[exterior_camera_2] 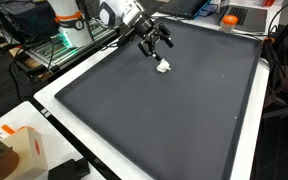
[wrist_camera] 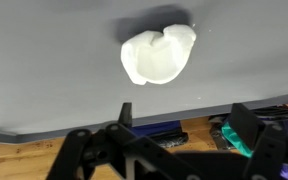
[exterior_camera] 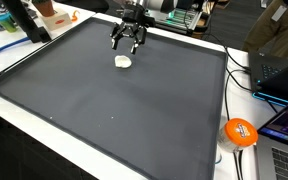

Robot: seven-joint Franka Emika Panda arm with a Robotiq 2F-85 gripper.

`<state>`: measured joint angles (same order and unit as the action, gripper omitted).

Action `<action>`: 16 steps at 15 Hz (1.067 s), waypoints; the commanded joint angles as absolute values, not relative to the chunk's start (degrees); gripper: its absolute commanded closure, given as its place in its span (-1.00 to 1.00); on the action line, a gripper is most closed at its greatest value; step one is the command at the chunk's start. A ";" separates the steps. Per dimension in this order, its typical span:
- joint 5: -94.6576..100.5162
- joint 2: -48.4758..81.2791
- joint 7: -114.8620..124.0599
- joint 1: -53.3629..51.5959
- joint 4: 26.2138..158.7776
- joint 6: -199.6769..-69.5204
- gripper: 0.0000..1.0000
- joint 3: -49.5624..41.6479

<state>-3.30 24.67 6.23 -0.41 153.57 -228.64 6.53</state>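
The tool point(exterior_camera: 127, 46) hangs with its fingers spread wide and nothing between them, just above a small white lump point(exterior_camera: 123, 61) that lies on the dark mat point(exterior_camera: 134, 115) near the far edge. In the first exterior view there is a clear gap between fingertips and lump, so they are apart, not touching. The wrist view shows the lump point(wrist_camera: 157, 55) as soft and crumpled, with an uneven outline, lying flat on the mat ahead of the two dark fingers point(wrist_camera: 259, 140). The main risk, as I judge it, is a closing that misses. The lump is low and nearly as wide as the gap between the spread fingers, so a descent that stops short would pinch only air. A descent that goes too deep would drive the tips into the mat and the surface point(exterior_camera: 209, 150) beneath it. An off-centre approach could let one finger nudge the lump aside, and being light it would likely skid on the smooth mat. What the lump is made of I cannot tell, but if it is soft, a hard squeeze may crush it or tear a piece off.
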 commanded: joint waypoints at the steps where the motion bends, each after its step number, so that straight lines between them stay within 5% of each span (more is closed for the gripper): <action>1: -2.00 28.51 6.25 -1.14 151.39 -231.94 -1.00 5.35; 16: -3.04 33.96 6.41 -1.62 147.49 -241.66 -1.00 5.07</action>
<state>-3.30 33.08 6.20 -0.89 147.78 -239.65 5.69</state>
